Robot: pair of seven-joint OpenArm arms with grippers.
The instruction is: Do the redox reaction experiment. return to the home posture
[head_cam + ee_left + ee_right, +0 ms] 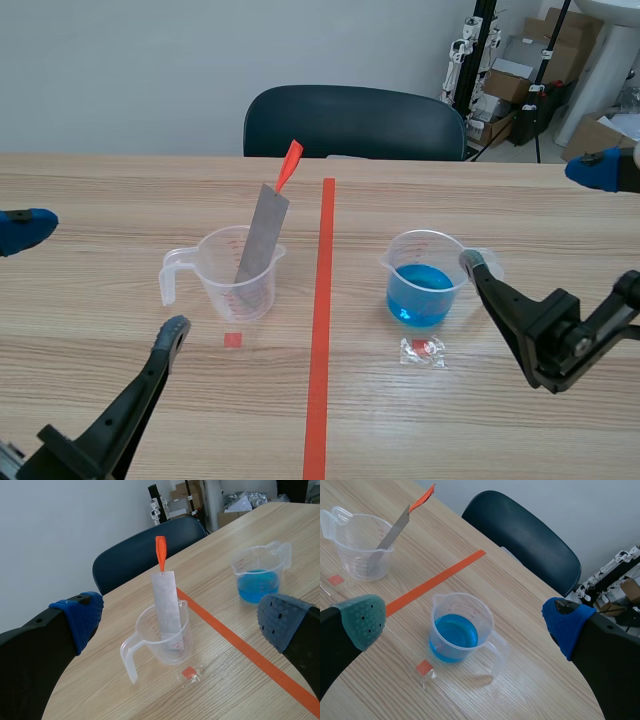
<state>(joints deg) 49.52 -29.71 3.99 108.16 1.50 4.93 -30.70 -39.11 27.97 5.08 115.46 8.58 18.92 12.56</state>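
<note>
Left of the tape line (322, 330), 1 metal strip (262, 235) leans in clear beaker (235, 285). Likely thin, stiff, light; grip at orange tag (289, 165). Left gripper (97, 282), right gripper (532, 216): the 2 spread wide, empty.

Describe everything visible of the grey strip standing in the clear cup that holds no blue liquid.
The grey strip is a flat, narrow rectangle, matte and dull like thin sheet metal. An orange-red tag is fixed to its top end. It stands tilted in the clear measuring cup, with its lower end down inside. It seems to lean on the rim, and its upper part sticks out well above it. Only the cup touches it.
</note>
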